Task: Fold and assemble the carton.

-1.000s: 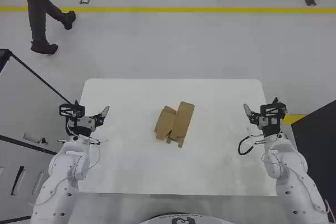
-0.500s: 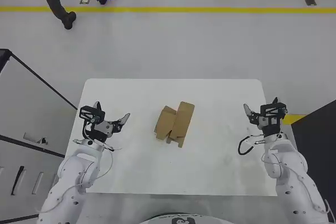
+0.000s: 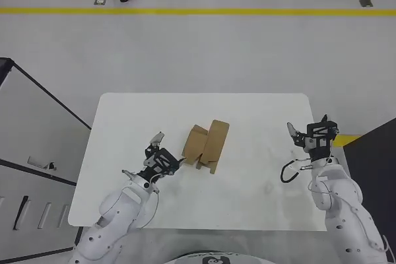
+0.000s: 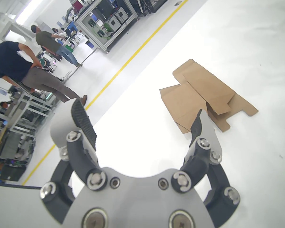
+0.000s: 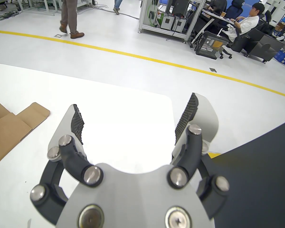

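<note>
Lying flat on the surface (image 3: 264,198), the carton (image 3: 206,145) is just beside the left end effector (image 4: 137,109), fingers apart; right end effector (image 5: 134,100) likewise spread.

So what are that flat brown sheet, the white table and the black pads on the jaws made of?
Flat brown folded sheet: looks like plain matte cardboard, with creases and cut tabs. White rounded-corner table: smooth, uniform top, perhaps laminate or plastic. Black ribbed pads: probably rubber, given the fine grip texture.
</note>
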